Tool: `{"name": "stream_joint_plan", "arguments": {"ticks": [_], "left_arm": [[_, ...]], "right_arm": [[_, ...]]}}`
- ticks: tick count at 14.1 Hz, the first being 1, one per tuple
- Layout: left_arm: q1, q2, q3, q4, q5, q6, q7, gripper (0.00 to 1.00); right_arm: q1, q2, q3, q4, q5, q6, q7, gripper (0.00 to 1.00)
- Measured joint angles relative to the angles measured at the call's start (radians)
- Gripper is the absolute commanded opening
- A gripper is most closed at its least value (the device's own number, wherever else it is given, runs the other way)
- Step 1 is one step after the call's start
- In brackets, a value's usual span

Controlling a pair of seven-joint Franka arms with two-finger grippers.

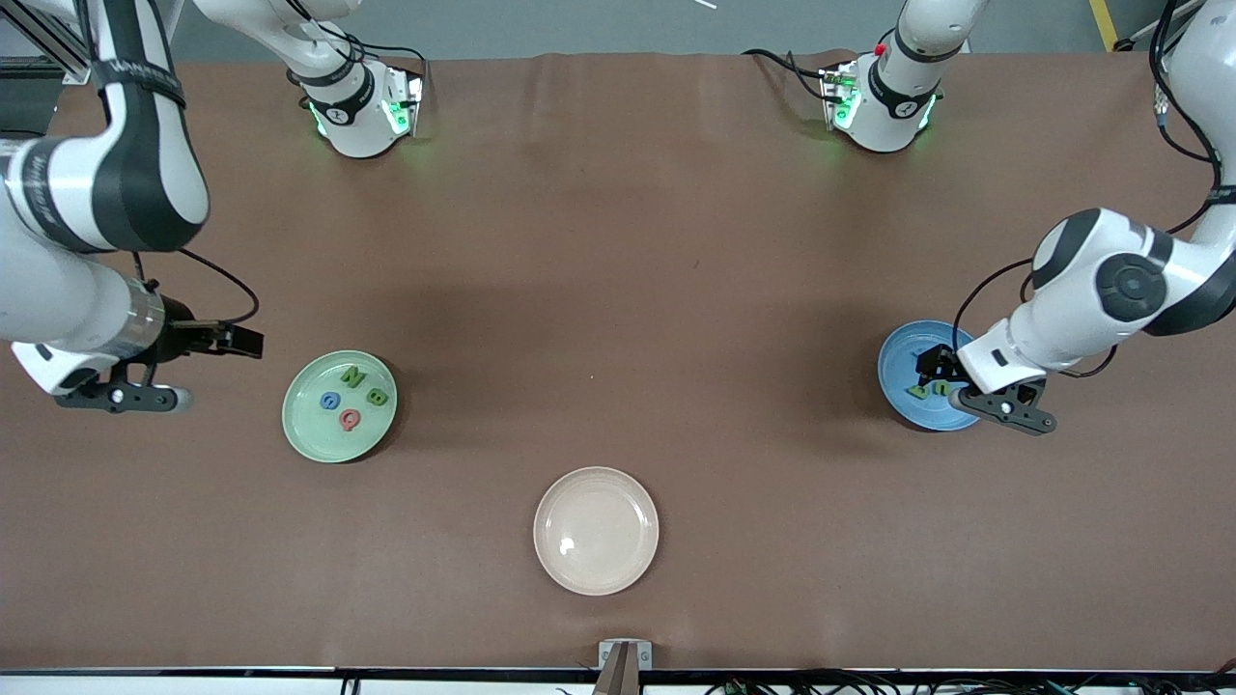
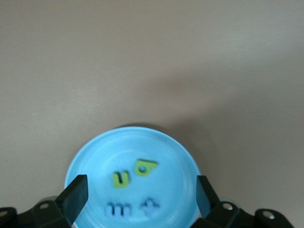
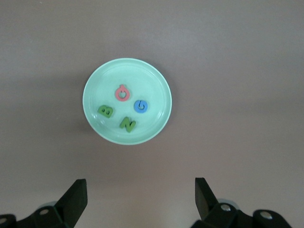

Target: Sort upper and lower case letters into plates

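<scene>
Front view: the sorting looks finished. The mint green plate [image 1: 339,406], toward the right arm's end of the tabletop [image 1: 618,241], holds four capitals: green N [image 1: 353,378], green B [image 1: 377,396], blue G [image 1: 330,401] and pink Q [image 1: 350,419]. The blue plate [image 1: 922,375], toward the left arm's end, holds lower-case pieces, partly hidden by the left end effector [image 1: 941,372] hanging over it. The cream plate [image 1: 596,530], nearer the camera between the two, is empty, and no loose letters show on the tabletop. The right end effector [image 1: 208,338] hovers over bare tabletop just beside the mint plate.

Left wrist view: the left end effector [image 2: 141,192] stands wide and empty directly above the blue plate [image 2: 133,142]. Green n [image 2: 120,178], the green b/q shape [image 2: 145,167], blue m [image 2: 118,209] and blue t [image 2: 151,207] lie between its fingers, below them, untouched.

Right wrist view: the right end effector [image 3: 140,197] is also wide and empty. The mint green plate [image 3: 127,66] lies clear of it, apart from the fingers, carrying Q [image 3: 122,93], G [image 3: 141,106], B [image 3: 105,111] and N [image 3: 127,124].

Judging by this, nothing remains to sort; both arms appear only to need clearing away.
</scene>
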Motion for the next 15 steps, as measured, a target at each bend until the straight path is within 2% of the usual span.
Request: {"name": "stream_joint_plan", "arguments": {"ticks": [1,4,6,8,11,15], "left_arm": [[-0.037,-0.058,0.038,0.022,-0.100,-0.032,0.051,1.00],[-0.247,-0.222,0.236,0.072,-0.315,-0.094,0.097,0.99],[-0.383,-0.302,0.353,0.091,-0.393,-0.138,0.097,0.99],[-0.481,-0.358,0.437,0.120,-0.443,-0.198,0.097,0.99],[-0.566,-0.416,0.523,0.143,-0.502,-0.230,0.096,0.99],[-0.550,-0.507,0.545,0.139,-0.518,-0.237,0.090,0.99]], "right_arm": [[-0.003,-0.003,0.000,0.045,0.000,-0.046,0.000,1.00],[-0.015,-0.008,-0.001,0.122,0.000,-0.103,0.000,1.00],[-0.024,-0.007,-0.001,0.148,-0.001,-0.103,-0.001,1.00],[-0.028,-0.007,-0.001,0.171,-0.003,-0.107,-0.001,1.00],[-0.048,-0.007,0.000,0.190,-0.002,-0.119,-0.001,1.00],[-0.053,-0.006,0.003,0.192,0.000,-0.184,-0.001,1.00]]}}
